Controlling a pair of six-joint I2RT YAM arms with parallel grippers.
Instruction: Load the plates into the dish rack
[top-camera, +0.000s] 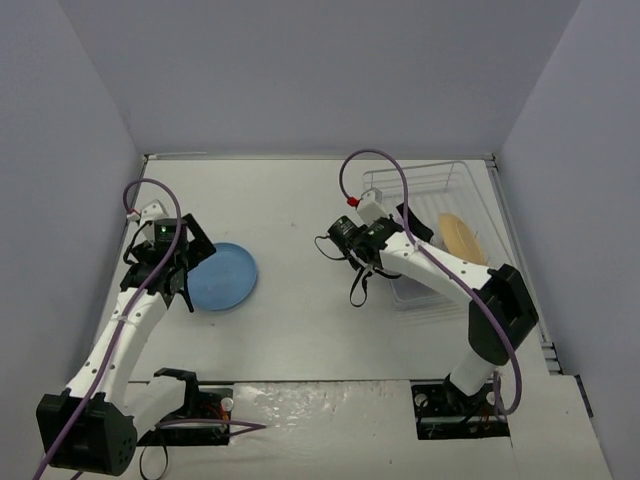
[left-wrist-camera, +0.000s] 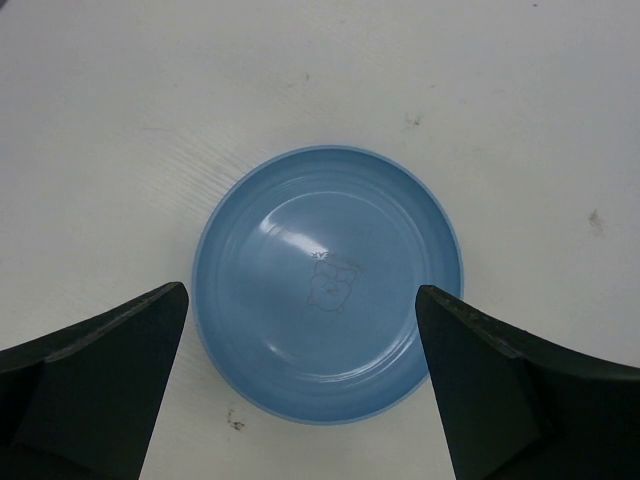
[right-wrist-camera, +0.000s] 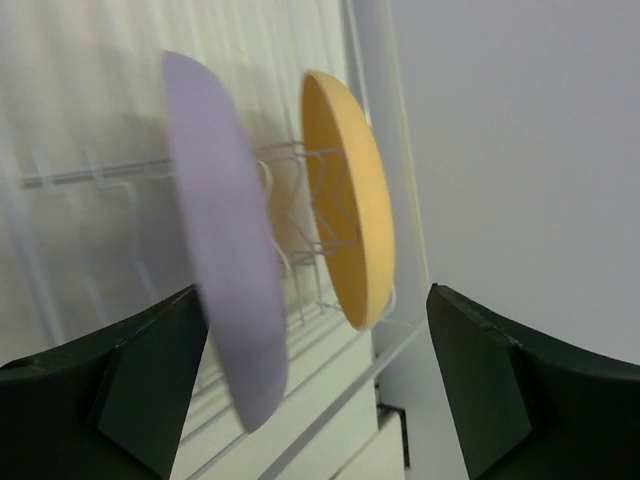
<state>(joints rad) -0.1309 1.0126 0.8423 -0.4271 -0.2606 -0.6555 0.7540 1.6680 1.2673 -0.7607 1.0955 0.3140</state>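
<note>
**A:** Which step is this?

**B:** Two plates look loaded. The orange plate (right-wrist-camera: 350, 210) stands on edge among the wires of the rack (right-wrist-camera: 290, 170). The lavender plate (right-wrist-camera: 225, 290) stands on edge just beside it, but it is blurred, so I cannot tell whether it sits in a slot. The right fingers (right-wrist-camera: 500, 390) are spread wide with that plate between them, and they grip nothing.

**A:** And the third?

**B:** The blue plate (left-wrist-camera: 327, 285) lies flat and face up on the desk (left-wrist-camera: 520, 100), well apart from the rack. The left fingers (left-wrist-camera: 90, 390) hover above it, fully spread and touching nothing.

**A:** So what comes next?

**B:** I'd judge the left arm should lower, pinch the rim, tip the plate upright and carry it across to a free slot. A flat, shallow plate gives little edge to catch, so the pinch needs care.

**A:** How does it look?

**B:** It is round and glossy with a raised rim, and there is a small, faint drawing in the middle.
</note>
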